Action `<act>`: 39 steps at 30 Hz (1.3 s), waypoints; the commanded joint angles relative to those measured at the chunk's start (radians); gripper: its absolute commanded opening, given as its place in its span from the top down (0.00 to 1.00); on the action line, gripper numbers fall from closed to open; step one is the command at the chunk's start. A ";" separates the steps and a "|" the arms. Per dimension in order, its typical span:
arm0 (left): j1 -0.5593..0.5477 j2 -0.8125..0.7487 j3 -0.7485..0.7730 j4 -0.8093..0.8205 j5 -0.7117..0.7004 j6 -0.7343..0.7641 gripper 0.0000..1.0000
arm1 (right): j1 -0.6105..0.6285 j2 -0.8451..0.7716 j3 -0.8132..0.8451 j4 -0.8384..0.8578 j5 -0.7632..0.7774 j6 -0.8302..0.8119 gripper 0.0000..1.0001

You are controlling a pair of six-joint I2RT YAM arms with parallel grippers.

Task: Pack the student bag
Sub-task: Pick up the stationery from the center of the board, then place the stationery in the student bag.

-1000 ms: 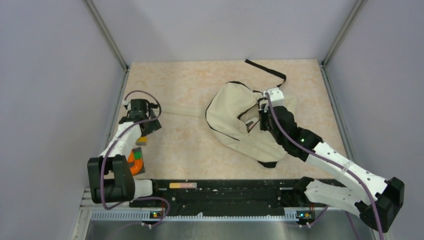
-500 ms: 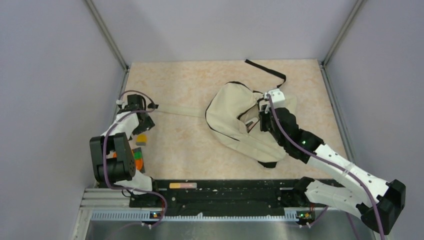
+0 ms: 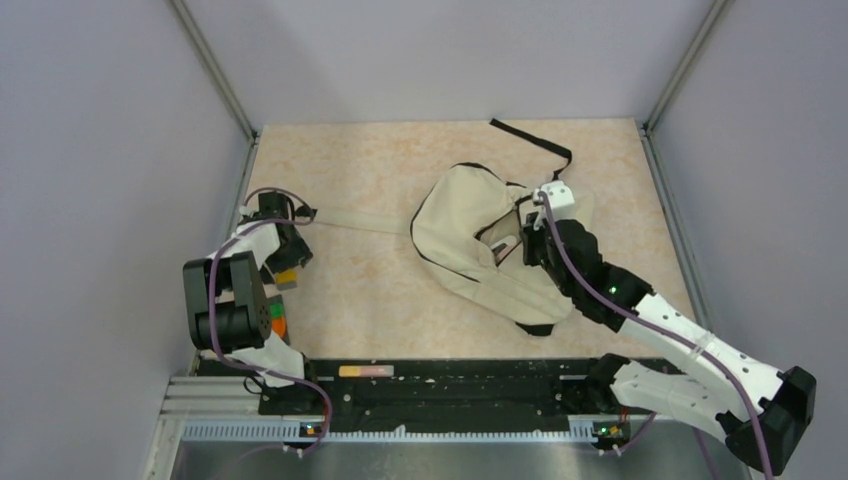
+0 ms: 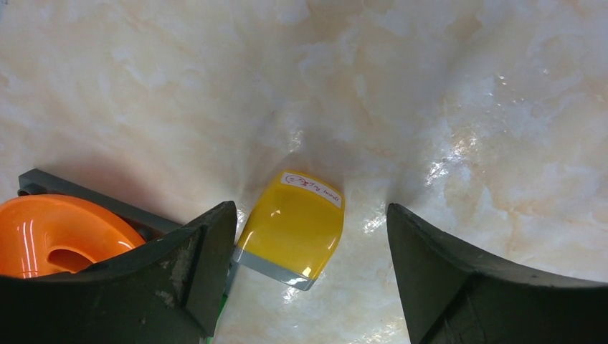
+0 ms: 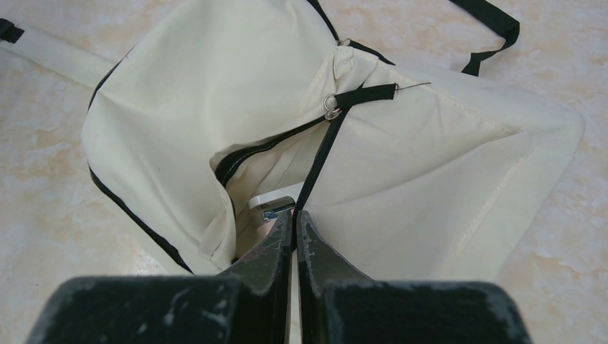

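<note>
The student bag (image 3: 470, 245) lies cream and crumpled at the table's middle right, its black-edged mouth gaping. My right gripper (image 3: 527, 242) is shut on the black zip edge of the student bag (image 5: 444, 172) at the mouth, fingertips pressed together (image 5: 295, 217). A white object (image 5: 274, 201) shows inside the opening. At the left edge my left gripper (image 3: 281, 258) hangs low and open over a small yellow block (image 3: 287, 277). In the left wrist view the yellow block (image 4: 294, 228), grey-based with a white label, lies between the spread fingers of the left gripper (image 4: 310, 215), untouched.
An orange tape roll (image 4: 57, 240) sits on a dark grey holder (image 4: 86, 197) just left of the yellow block, beside the left finger. A long beige strap (image 3: 355, 222) runs from the bag toward the left arm. A black strap (image 3: 535, 140) lies at the back.
The left arm folded back and its gripper came down over the yellow block, jaws narrowing a little. The right gripper stayed shut on the bag and shifted slightly right.
</note>
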 commanded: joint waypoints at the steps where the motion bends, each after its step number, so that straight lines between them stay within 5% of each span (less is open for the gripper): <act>1: 0.007 0.014 0.004 -0.002 -0.005 0.003 0.21 | -0.002 -0.053 0.010 0.081 -0.010 0.010 1.00; 13: -0.040 -0.067 -0.034 -0.009 0.013 0.023 0.71 | -0.003 -0.069 0.015 0.060 -0.011 0.020 1.00; 18: -0.297 -0.235 0.001 -0.041 -0.062 0.017 0.73 | -0.002 -0.070 0.040 0.026 -0.013 0.016 1.00; 25: -0.628 -0.361 0.009 0.181 0.166 -0.163 0.75 | -0.003 -0.059 0.080 -0.023 -0.010 0.008 1.00; 31: -0.908 -0.149 0.251 0.378 0.254 -0.183 0.76 | -0.004 -0.024 0.123 -0.051 0.024 -0.006 1.00; 36: -1.007 0.061 0.418 0.625 0.470 -0.227 0.76 | -0.003 -0.030 0.148 -0.057 0.029 -0.003 1.00; 39: -1.033 0.169 0.530 0.636 0.483 -0.205 0.76 | -0.003 -0.029 0.164 -0.066 0.028 0.002 1.00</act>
